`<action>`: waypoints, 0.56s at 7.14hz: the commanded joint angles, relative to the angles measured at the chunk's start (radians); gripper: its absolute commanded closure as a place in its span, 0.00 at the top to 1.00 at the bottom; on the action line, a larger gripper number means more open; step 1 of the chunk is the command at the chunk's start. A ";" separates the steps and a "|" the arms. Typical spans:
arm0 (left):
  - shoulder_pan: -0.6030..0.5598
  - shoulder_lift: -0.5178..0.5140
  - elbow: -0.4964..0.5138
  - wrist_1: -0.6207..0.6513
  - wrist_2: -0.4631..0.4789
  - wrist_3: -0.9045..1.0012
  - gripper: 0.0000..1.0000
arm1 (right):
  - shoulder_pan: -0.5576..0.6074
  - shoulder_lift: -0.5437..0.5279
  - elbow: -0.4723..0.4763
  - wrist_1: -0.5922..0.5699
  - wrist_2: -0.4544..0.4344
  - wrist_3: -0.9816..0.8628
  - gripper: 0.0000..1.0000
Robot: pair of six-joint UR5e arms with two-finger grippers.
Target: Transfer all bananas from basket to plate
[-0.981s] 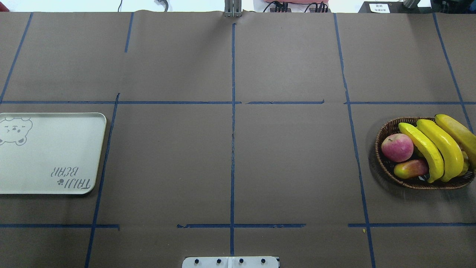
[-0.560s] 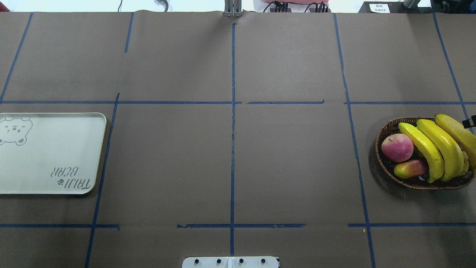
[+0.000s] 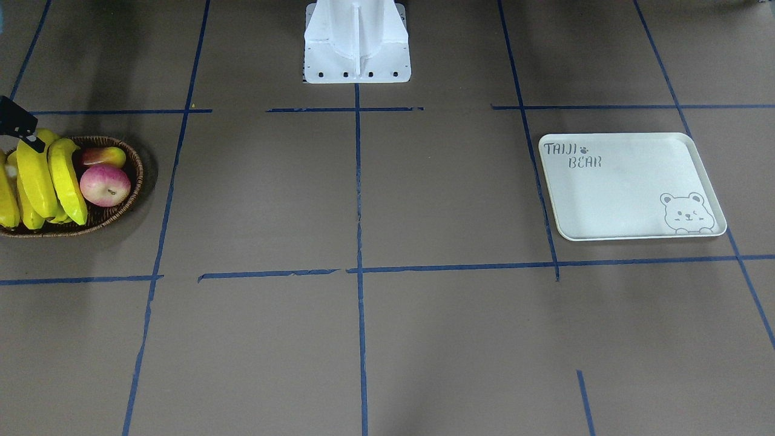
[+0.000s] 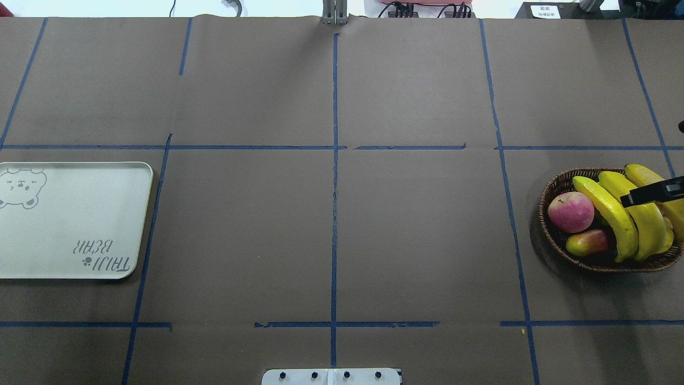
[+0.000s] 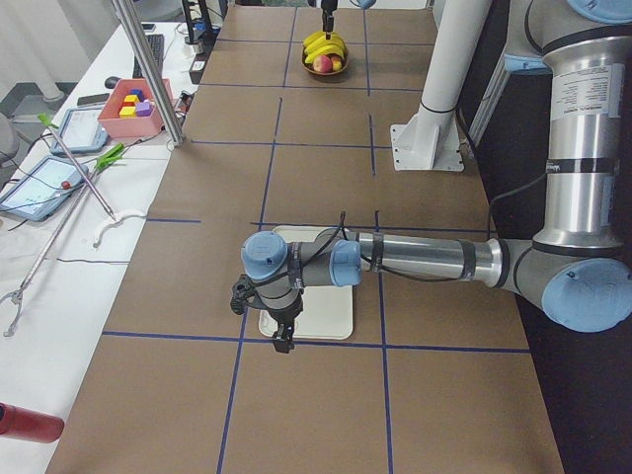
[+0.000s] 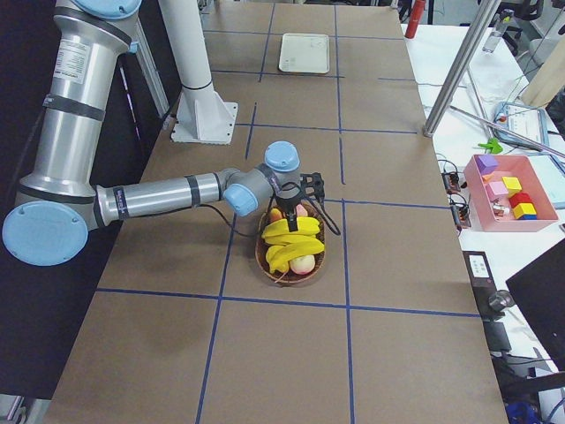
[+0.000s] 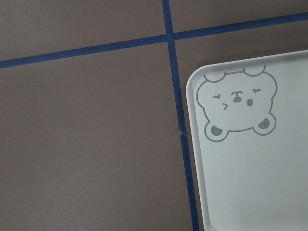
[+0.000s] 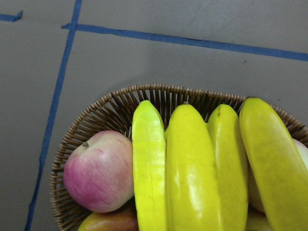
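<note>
Several yellow bananas (image 4: 638, 219) lie side by side in the brown wicker basket (image 4: 556, 187) at the table's right end, and they fill the right wrist view (image 8: 192, 168). My right gripper (image 6: 312, 212) hangs just above them with its fingers spread and nothing between them. One black finger (image 4: 649, 193) reaches in over the bananas from the frame's edge. The white bear plate (image 4: 75, 224) lies bare at the far left. My left gripper (image 5: 283, 336) hovers over the plate's corner (image 7: 250, 183); whether it is open or shut I cannot tell.
A red apple (image 4: 570, 212) and a small red-yellow fruit (image 4: 589, 241) share the basket's left side. The white robot base (image 3: 357, 42) stands at mid-table. Blue tape lines cross the brown table cover. A pink bin of blocks (image 6: 512, 190) sits on the side bench.
My right gripper's finger has come in from the right edge and now lies over the bananas. The fruit and the plate have not moved.
</note>
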 commanded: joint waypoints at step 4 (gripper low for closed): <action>0.000 0.000 0.002 0.000 -0.001 -0.001 1.00 | -0.064 -0.032 -0.005 0.002 -0.043 -0.021 0.88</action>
